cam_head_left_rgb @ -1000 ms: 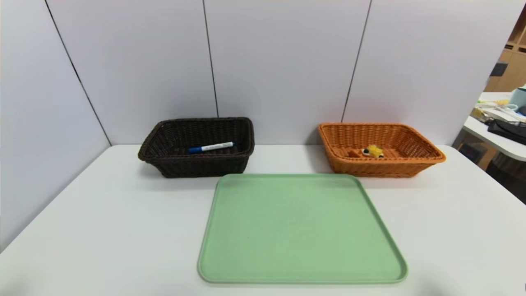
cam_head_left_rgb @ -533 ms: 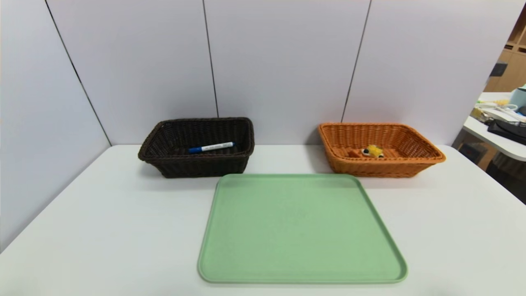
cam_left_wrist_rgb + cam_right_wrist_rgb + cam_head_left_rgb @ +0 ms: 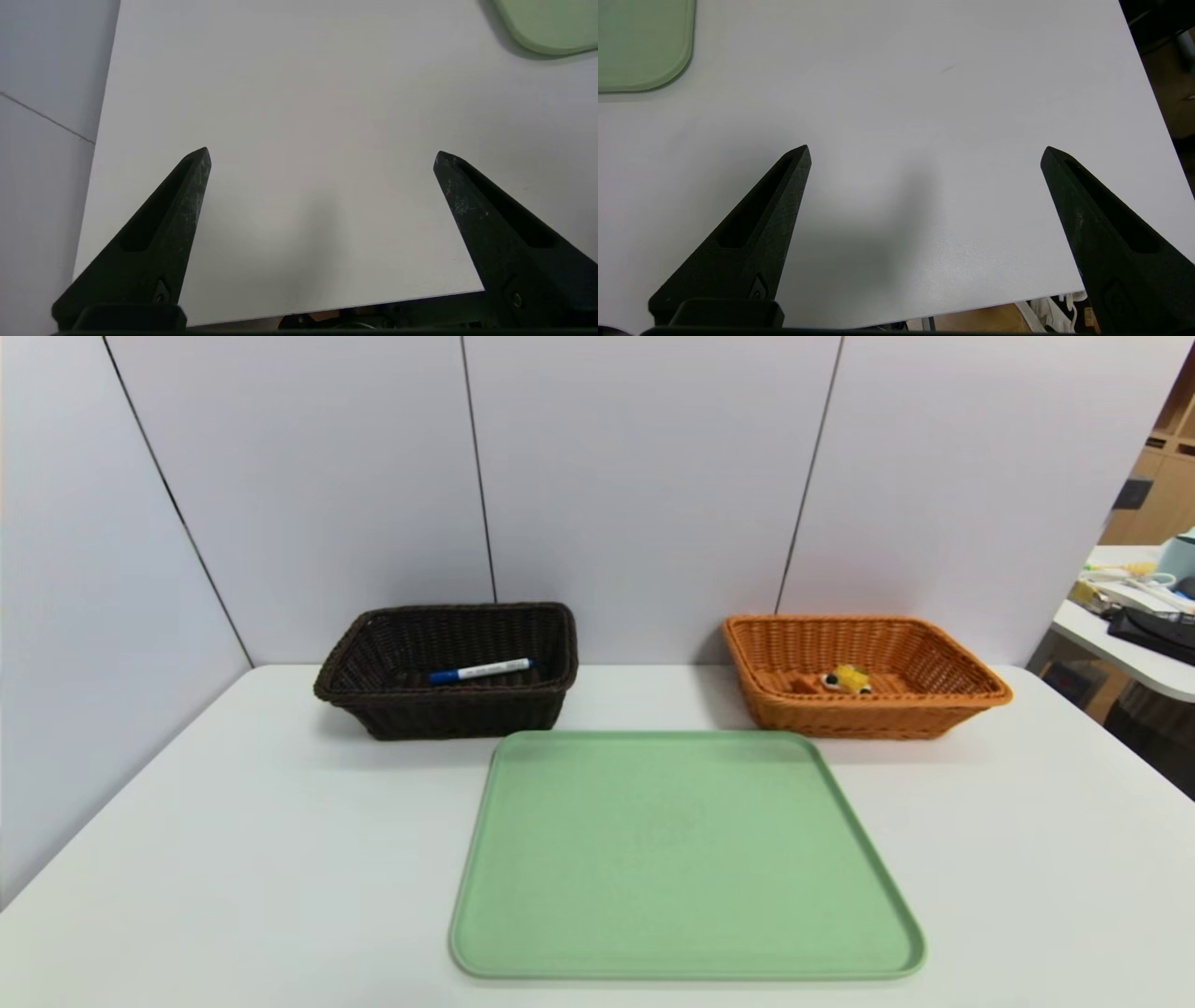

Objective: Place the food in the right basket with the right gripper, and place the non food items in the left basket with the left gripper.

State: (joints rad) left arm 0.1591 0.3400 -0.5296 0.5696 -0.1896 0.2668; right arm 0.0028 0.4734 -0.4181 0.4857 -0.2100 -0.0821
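Observation:
The waffle wedge with yellow fruit and dark berries, the food (image 3: 846, 680), lies inside the orange right basket (image 3: 962, 695). A white marker with a blue cap (image 3: 480, 670) lies in the dark brown left basket (image 3: 448, 714). No red duck shows in any view. Both arms are out of the head view. My left gripper (image 3: 322, 156) hangs open over bare table near the front left edge. My right gripper (image 3: 925, 151) hangs open over bare table near the front right edge. Neither holds anything.
A green tray (image 3: 686, 957) lies in the middle of the white table (image 3: 233, 859), with nothing on it; its corners show in the wrist views (image 3: 551, 28) (image 3: 640, 46). Grey wall panels stand behind and to the left. A cluttered side table (image 3: 1134, 616) is at the far right.

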